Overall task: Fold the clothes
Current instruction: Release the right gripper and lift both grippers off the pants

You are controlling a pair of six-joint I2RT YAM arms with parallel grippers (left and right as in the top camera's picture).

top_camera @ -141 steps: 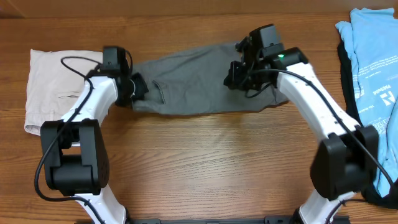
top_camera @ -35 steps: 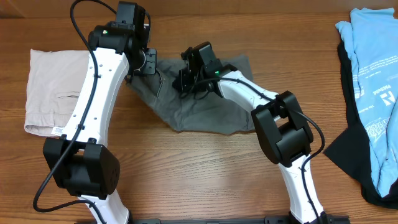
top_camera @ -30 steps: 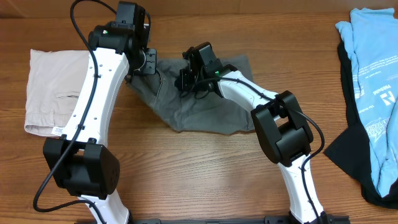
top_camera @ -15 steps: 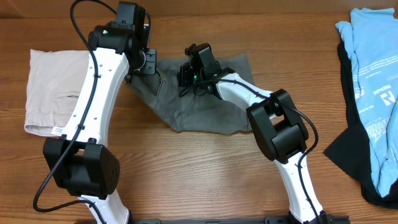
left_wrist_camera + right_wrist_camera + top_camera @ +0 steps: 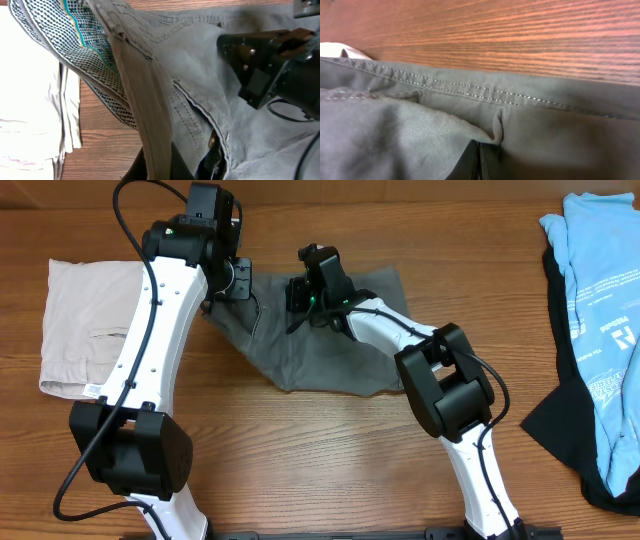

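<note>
The clothes (image 5: 335, 345), dark grey woven shorts, lie bunched in a rough triangle at the table's far middle. My left gripper (image 5: 238, 281) is shut on their lifted waistband edge at the left. In the left wrist view that band (image 5: 135, 85) runs down between the jaws of the left gripper (image 5: 159, 164), showing a checked lining. My right gripper (image 5: 301, 296) sits just to the right of it, low on the cloth. In the right wrist view the right gripper (image 5: 480, 152) is shut on a small pinch of the grey fabric (image 5: 410, 125) below a stitched seam.
Pale beige shorts (image 5: 85, 325) lie folded at the far left, close to the left arm. A light-blue shirt (image 5: 600, 300) lies over a dark garment (image 5: 560, 420) at the right edge. Bare wooden table (image 5: 320, 460) runs along the front.
Since the oldest frame the spread shorts have been doubled over leftward by the right gripper. In the last second the right gripper edged slightly farther back; the left arm held still.
</note>
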